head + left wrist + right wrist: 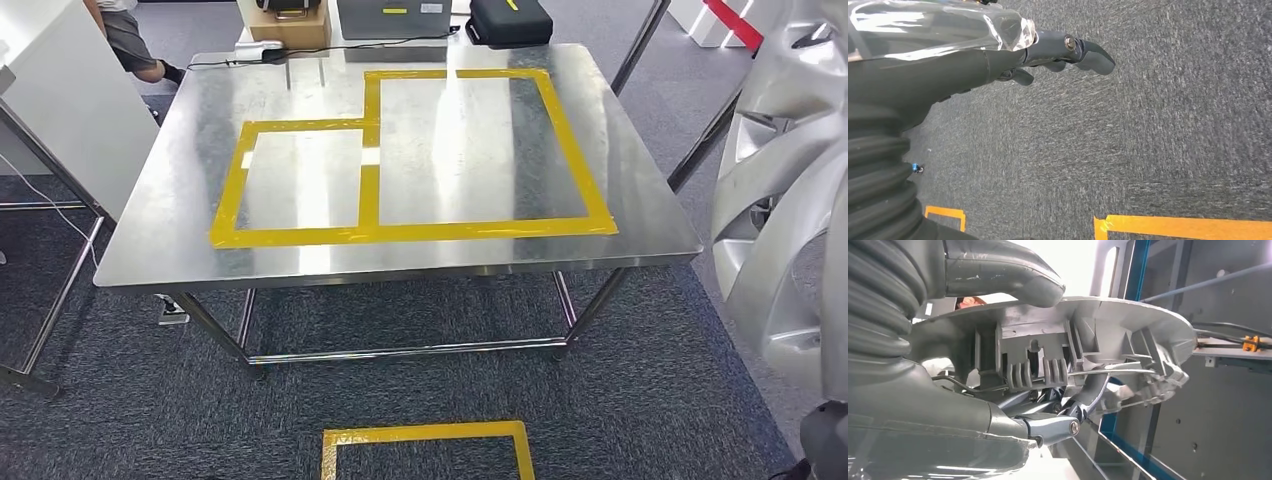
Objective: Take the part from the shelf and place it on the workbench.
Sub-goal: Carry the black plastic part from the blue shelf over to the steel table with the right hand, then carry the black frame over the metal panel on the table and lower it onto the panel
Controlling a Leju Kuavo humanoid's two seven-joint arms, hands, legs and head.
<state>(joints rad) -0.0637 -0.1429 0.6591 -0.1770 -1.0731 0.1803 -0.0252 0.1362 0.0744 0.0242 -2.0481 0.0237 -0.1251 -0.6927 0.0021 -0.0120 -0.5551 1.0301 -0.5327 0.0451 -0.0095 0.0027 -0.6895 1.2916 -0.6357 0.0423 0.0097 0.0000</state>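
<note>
Right wrist view: right hand [1013, 355] grips silver part [1108, 345]; left hand [1048, 55] empty, fingers apart, over carpet

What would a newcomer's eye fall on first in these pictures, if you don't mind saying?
Probably the steel workbench ahead, with yellow tape frames marking two rectangles on its shiny top. Next, the big silver wheel cover at the right edge, gripped by the right hand around its ribbed rim. The left hand hangs over grey carpet, holding nothing.
</note>
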